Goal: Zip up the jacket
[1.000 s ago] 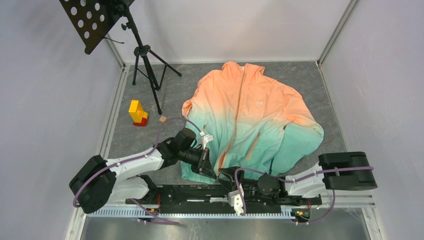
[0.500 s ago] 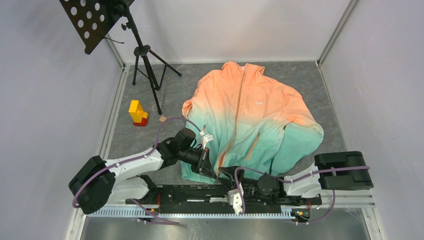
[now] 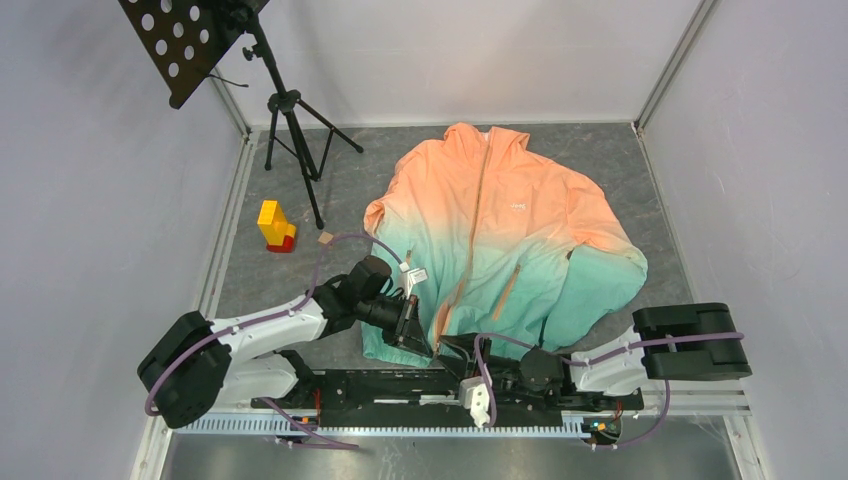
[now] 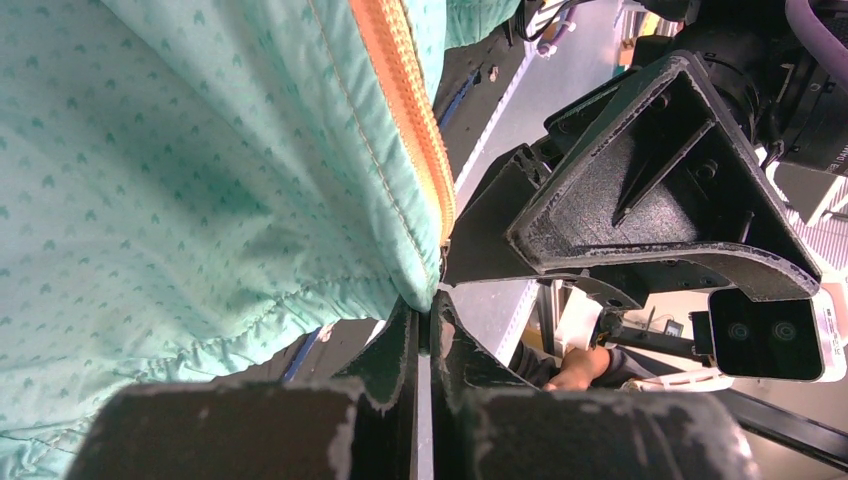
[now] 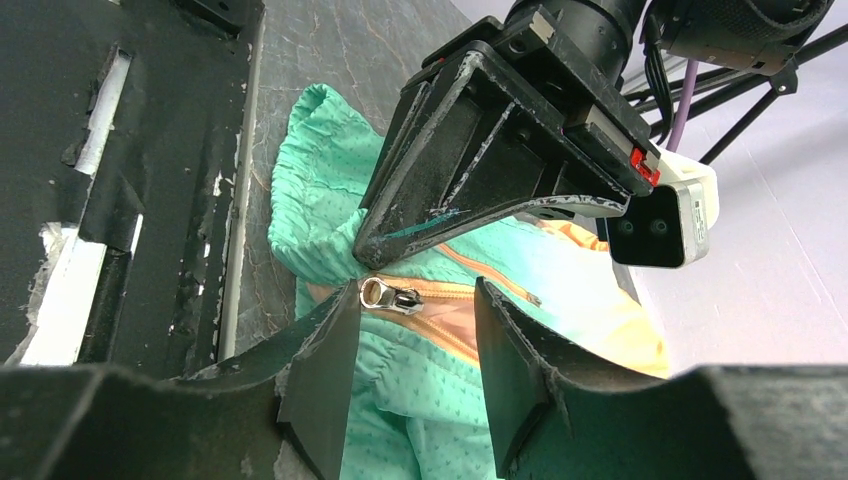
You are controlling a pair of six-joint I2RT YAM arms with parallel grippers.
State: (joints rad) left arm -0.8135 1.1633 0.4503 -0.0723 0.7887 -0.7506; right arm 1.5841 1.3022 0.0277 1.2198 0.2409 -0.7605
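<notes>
**Top view.** The jacket (image 3: 510, 235) lay spread front-up on the desk (image 3: 400, 165), with the peach collar far from the zip slider and the teal hem beside it. The slider was hidden under the grippers. How much of the centre zip was joined could not be told from above. The left gripper (image 3: 418, 338) reached in from the left of the slider and the right gripper (image 3: 452, 348) from its near right, the two almost touching.

**Left wrist view.** The left jaws were pinched flat on the jacket's hem corner, where the orange zipper tape (image 4: 400, 110) ended. The fabric looked drawn snug from the pinch. The slider did not show in this view.

**Right wrist view.** The zip slider (image 5: 388, 295), a silver one, lay on the orange tape. The right jaws stood about half apart and held nothing. One finger sat on each side of the slider, and neither pad was clearly touching it. The left gripper's tip sat just above the slider.

**Judgement.**
- The step in hand was probably seizing the slider.
- The slider sat off-centre in the gap, so the jaws should be centred on it before closing.
- The grip should take the metal, not the teal folds just under the slider.
- The left pinch should stay firm as an anchor.
- The pull should then run away from that pinch, straight along the tape toward the collar and low over the desk.
- Thin cloth beside the slider could snag in it.
</notes>
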